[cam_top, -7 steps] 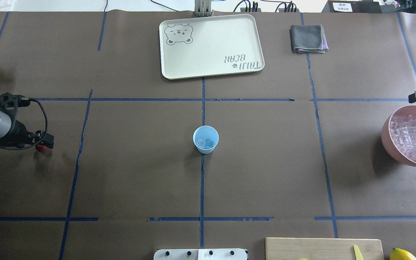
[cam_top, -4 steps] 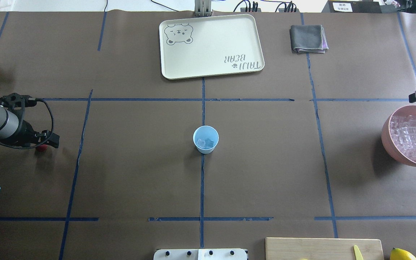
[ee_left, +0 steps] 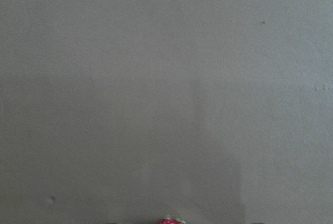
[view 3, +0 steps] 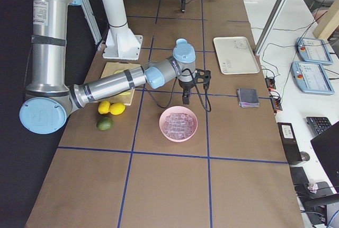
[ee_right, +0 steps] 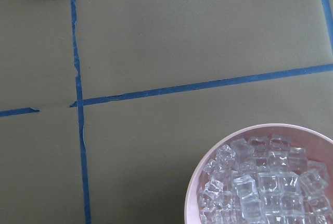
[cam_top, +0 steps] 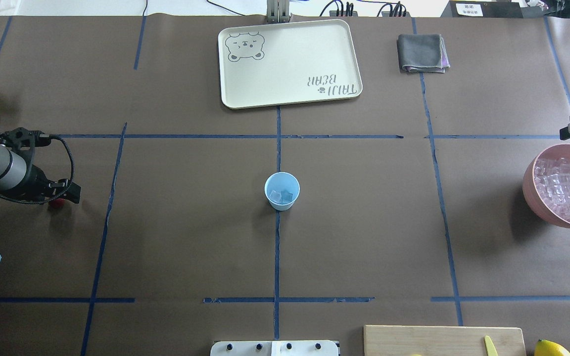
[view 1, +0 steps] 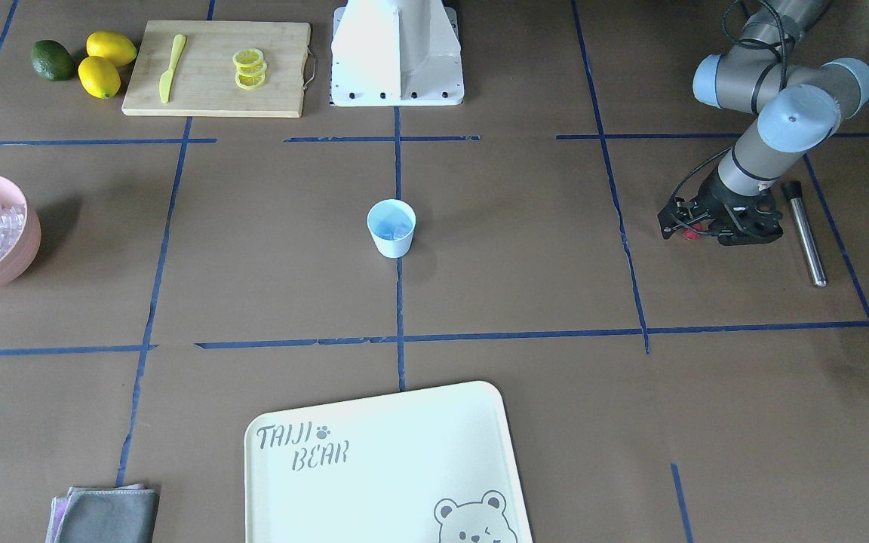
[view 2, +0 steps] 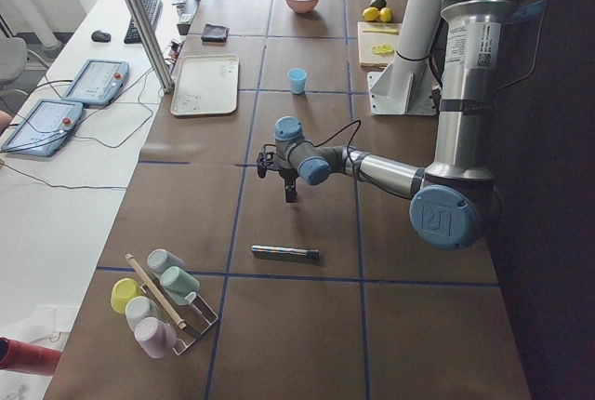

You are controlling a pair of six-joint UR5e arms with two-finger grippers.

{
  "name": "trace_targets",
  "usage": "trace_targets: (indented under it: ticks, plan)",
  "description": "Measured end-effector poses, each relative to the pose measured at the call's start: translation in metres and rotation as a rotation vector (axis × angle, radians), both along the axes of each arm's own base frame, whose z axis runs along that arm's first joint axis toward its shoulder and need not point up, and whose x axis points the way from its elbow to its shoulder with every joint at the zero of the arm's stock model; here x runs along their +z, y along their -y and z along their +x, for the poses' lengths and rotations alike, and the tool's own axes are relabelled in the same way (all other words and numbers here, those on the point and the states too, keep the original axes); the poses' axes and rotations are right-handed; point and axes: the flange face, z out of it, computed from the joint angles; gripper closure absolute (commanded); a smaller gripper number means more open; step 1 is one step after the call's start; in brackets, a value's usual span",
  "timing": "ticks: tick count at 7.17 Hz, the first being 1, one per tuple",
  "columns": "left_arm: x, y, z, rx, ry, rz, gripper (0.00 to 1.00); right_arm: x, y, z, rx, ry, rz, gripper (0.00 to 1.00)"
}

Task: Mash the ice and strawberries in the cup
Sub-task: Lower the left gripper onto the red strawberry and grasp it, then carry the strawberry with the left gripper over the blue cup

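Note:
The light-blue cup stands upright at the table's middle with a few clear ice pieces in it; it also shows in the front view. The small red strawberry lies on the table at the far left. My left gripper points down right at the strawberry; it is almost fully open, but I cannot tell whether it is starting to close. The berry's top shows at the bottom edge of the left wrist view. My right gripper hangs beside the pink bowl of ice; its fingers are not clear.
A metal rod lies just beyond the left gripper. A cream tray and a grey cloth are at the far side. A cutting board, lemons and a rack of cups sit at the edges.
My left arm has shifted a little to the right over the strawberry, then held still. The strawberry, cup and right arm have not moved.

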Motion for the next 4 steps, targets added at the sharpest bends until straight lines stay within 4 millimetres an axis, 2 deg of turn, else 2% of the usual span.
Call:
trace_targets:
  ticks: [2, 3, 4]
  plan:
    - [-0.004, -0.001, -0.001, -0.033, -0.006, -0.027, 1.00, -0.001, 0.000, -0.001, -0.001, 0.000, 0.001, 0.00]
    - [-0.013, 0.002, 0.002, -0.073, -0.020, -0.060, 1.00, -0.001, 0.001, -0.001, -0.001, 0.000, 0.001, 0.00]
    - [-0.038, 0.009, 0.011, -0.117, -0.057, -0.083, 1.00, -0.001, 0.001, -0.001, -0.001, 0.000, 0.001, 0.00]
